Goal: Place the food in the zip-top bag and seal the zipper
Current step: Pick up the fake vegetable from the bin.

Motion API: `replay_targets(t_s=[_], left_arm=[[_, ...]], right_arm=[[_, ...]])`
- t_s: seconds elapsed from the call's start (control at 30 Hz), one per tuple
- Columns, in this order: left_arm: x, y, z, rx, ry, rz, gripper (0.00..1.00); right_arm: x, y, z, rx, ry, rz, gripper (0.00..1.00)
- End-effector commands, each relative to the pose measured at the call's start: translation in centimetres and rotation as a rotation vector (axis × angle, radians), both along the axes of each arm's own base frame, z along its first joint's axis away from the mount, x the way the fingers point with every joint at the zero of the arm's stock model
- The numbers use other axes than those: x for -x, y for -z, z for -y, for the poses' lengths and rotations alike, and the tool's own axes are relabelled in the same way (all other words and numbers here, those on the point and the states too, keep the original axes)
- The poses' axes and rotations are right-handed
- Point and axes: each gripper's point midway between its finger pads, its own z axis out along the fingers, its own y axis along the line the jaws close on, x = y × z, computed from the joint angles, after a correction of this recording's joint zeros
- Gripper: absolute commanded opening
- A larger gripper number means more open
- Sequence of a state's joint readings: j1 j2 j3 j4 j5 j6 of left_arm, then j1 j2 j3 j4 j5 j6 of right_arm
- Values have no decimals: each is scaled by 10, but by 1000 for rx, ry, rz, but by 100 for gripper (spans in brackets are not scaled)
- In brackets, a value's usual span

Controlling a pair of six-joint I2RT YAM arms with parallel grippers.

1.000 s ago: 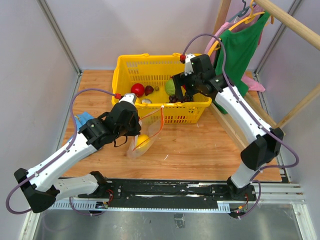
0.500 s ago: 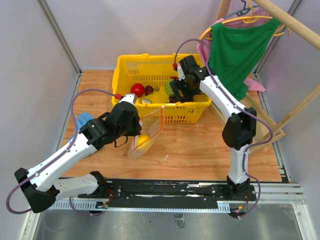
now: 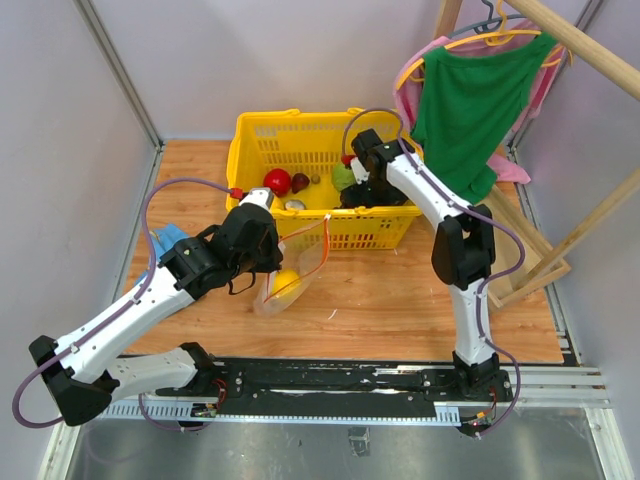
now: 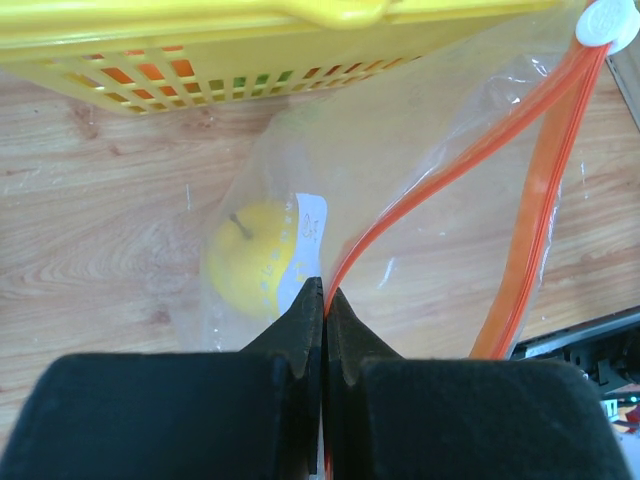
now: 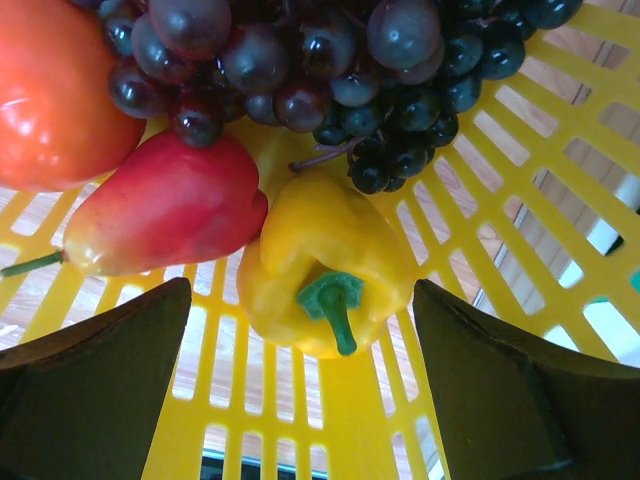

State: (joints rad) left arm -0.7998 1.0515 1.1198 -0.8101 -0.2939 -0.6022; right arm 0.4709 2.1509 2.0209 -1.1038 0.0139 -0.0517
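Downward, right pincer [image 5: 300, 375] spread astride the yellow bell pepper [image 5: 322, 240], stem toward camera; left pincer [image 4: 322, 302] clenches the zipper [image 4: 452, 163].

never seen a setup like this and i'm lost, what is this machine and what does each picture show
Two robot arms are bolted at the near edge of a wooden table. The overhead view looks down on both; the other two pictures come from wrist cameras. The left gripper is shut on the edge of a clear zip-top bag, by its orange zipper; a yellow fruit lies inside. The right gripper hangs open in the yellow basket, above a yellow bell pepper, beside grapes and a red pear.
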Motion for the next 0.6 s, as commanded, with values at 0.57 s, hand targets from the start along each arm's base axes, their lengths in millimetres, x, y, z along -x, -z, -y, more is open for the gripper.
replay_targets(t_s=[0.57], left_arm=[[-2,-1,-2,26,-17,15,0]], right_arm=[[40,57,29,138,-65,-292,81]])
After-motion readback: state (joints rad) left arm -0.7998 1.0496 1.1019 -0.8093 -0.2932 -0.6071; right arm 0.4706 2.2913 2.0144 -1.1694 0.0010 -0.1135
